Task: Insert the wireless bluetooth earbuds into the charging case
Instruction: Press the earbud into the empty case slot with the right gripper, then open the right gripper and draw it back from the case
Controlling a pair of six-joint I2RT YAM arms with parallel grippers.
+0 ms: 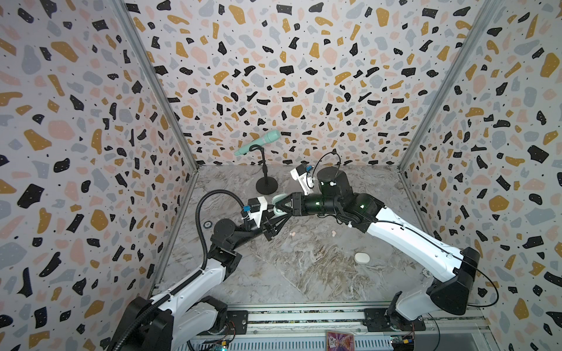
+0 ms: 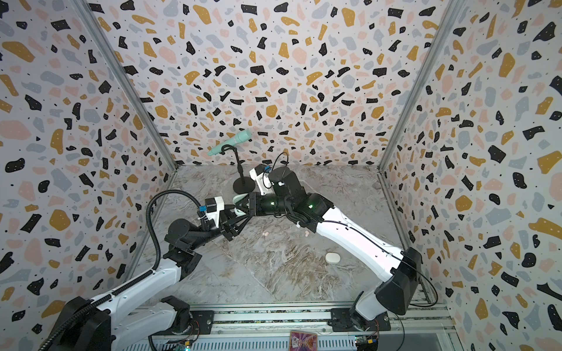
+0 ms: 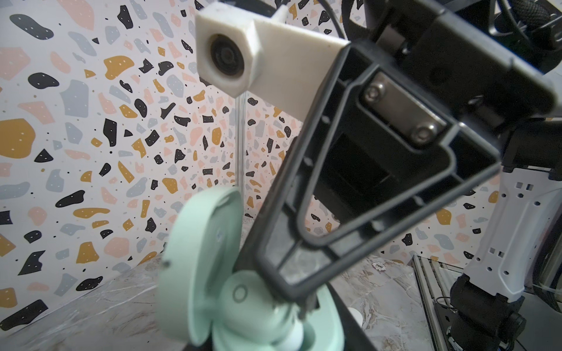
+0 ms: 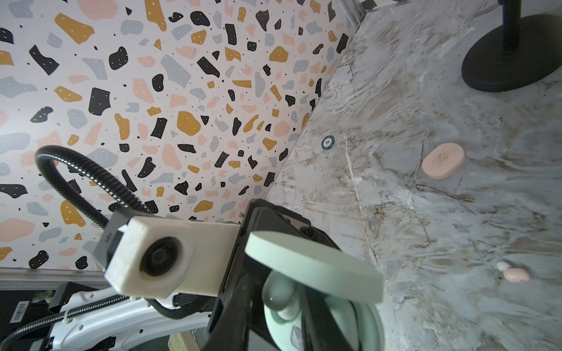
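Note:
A pale mint charging case hangs above the table with its lid (image 1: 277, 198) (image 3: 197, 258) (image 4: 313, 267) swung up. My left gripper (image 1: 281, 215) is shut on its base (image 4: 352, 328). A mint earbud (image 3: 243, 296) (image 4: 278, 291) sits in the case's well. My right gripper (image 1: 278, 206) (image 4: 282, 293) reaches in from the right, and its fingers stand on either side of the bud with a thin gap showing. Two pink earbuds (image 1: 293, 234) (image 1: 333, 233) lie on the marble. One of them (image 4: 515, 273) appears in the right wrist view.
A closed white case (image 1: 362, 258) (image 2: 333, 257) lies at front right and a closed pink case (image 4: 443, 161) under the arms. A mint microphone (image 1: 258, 142) on a black stand (image 1: 267, 185) is at the back. A poker chip (image 1: 207, 224) lies by the left wall.

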